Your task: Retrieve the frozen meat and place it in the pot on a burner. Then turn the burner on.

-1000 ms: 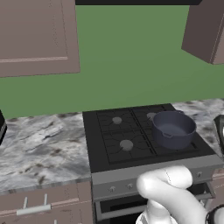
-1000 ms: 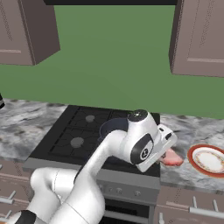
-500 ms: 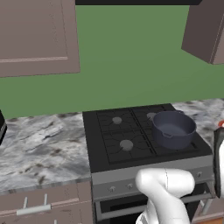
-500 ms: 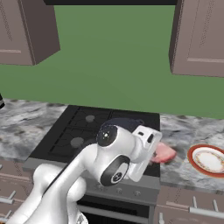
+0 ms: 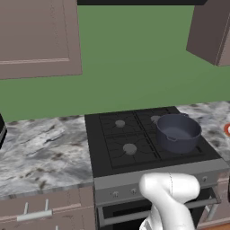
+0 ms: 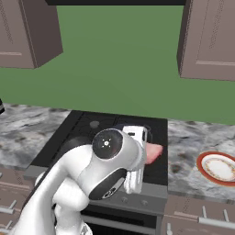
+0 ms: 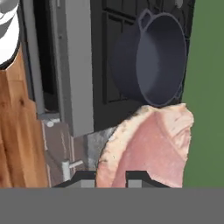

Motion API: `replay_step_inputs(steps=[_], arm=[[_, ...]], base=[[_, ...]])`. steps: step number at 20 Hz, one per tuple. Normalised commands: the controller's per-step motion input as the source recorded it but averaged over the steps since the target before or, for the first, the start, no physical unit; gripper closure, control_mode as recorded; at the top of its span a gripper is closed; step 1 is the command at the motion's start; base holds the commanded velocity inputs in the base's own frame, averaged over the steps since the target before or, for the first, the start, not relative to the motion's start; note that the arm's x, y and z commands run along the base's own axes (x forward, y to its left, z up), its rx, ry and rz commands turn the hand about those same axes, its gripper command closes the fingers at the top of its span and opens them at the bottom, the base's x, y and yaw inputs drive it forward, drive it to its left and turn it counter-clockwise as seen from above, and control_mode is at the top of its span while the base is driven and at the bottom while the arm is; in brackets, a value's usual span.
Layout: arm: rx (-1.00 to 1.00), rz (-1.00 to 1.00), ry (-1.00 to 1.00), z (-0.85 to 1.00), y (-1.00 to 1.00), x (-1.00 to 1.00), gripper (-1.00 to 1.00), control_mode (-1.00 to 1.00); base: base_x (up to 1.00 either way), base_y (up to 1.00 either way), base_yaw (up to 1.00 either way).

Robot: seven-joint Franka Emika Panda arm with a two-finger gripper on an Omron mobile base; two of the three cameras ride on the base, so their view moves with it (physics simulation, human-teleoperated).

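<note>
The frozen meat, a pink slab with paler streaks, hangs in my gripper, which is shut on its lower edge. Beyond it in the hand view is the pot, dark blue-grey and with nothing in it, upright though the view is turned sideways. In the right base view the meat sticks out to the right of my white hand, above the stove's front right part. The pot stands on the front right burner of the black stove; that burner is hidden under it.
Bare grey burner caps show on the stove's left side and at the back. A red-rimmed plate lies on the marble counter to the stove's right. Knobs line the stove's front panel. Wall cabinets hang above.
My arm has swung left with the meat, from over the counter beside the plate to above the stove's right side. The pot has not moved.
</note>
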Motion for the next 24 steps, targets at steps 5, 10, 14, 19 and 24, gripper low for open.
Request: replay_step_inputs(steps=[5,10,14,19,24], arm=[[-0.12,0.47,0.27,0.27,0.76,-0.18,1.0,-1.0],[-0.22,0.41,0.26,0.0,0.99,-0.13,1.0,-1.0],[-0.27,0.29,0.21,0.0,1.0,0.1,1.0,-1.0],[-0.21,0.21,0.24,0.0,0.66,0.51,1.0,-1.0],[-0.04,0.19,0.37,0.01,0.13,0.79,1.0,-1.0]], base=[[0.0,0.0,0.0],[0.0,0.0,0.0],[0.0,0.0,0.0],[0.0,0.0,0.0],[0.0,0.0,0.0]])
